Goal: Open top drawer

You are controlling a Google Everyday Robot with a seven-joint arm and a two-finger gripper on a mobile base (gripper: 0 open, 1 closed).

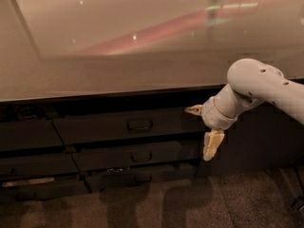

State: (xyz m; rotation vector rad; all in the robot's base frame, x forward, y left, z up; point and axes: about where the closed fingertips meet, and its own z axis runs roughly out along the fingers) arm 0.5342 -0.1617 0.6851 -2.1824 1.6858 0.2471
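Camera view: you had a single look across the counter (142,75) and the drawers beneath it.
Gripper: the gripper (203,127) sat released, its fingers spread wide. One fingertip (194,109) pointed toward 9 o'clock, the other toward 6 o'clock.
Arm: the white arm (256,87) lay at 2 o'clock from the gripper.
Top drawer: the top drawer (95,129) stretched toward 9 o'clock from the gripper, its right end just beside the fingers.
Handle: its loop handle (139,125) sat mid-front, apart from the gripper.
Below: two narrower drawers (137,156) lay at 6 o'clock from the handle, above the floor (190,203).
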